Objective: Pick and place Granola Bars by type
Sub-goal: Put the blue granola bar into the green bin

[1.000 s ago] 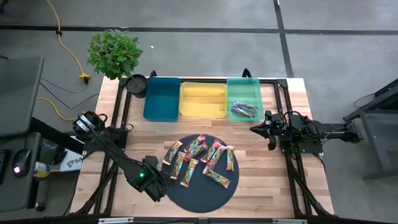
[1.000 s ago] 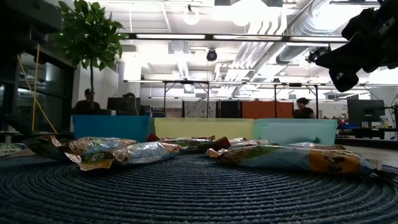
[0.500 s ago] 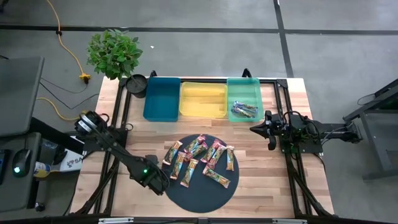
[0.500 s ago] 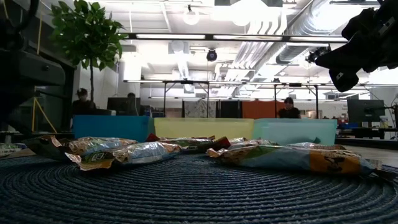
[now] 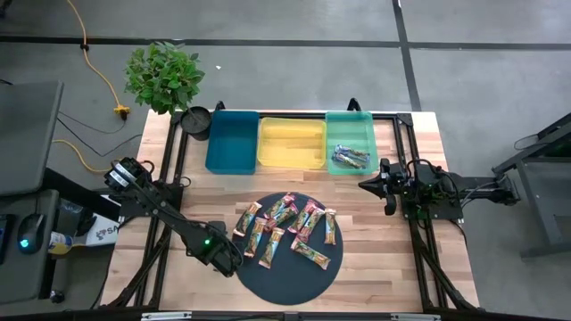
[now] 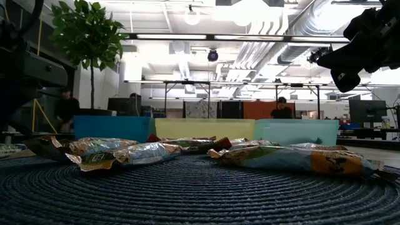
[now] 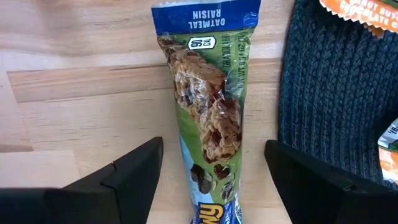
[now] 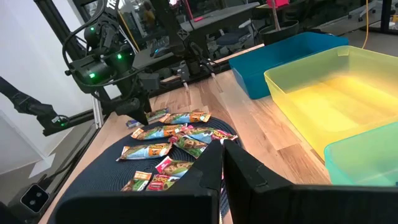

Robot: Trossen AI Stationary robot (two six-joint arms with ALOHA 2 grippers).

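Left gripper point(image 5: 230, 260) low over the wooden table point(image 5: 401, 259) at the left edge of the dark round mat point(image 5: 285, 285), jaws wide and straddling, without touching, an oatmeal-raisin bar point(image 7: 208, 124) lying flat on the wood just beside the mat; most Granola Bars point(image 5: 287, 230) scattered across the mat; a few bars point(image 5: 351, 158) in the teal tray point(image 5: 350, 119); yellow tray point(image 5: 291, 143) between it and the blue tray point(image 5: 231, 141); right gripper point(image 5: 390, 203) raised near the table's right side, jaws closed, holding nothing; potted plant point(image 5: 165, 78) at the far left corner.
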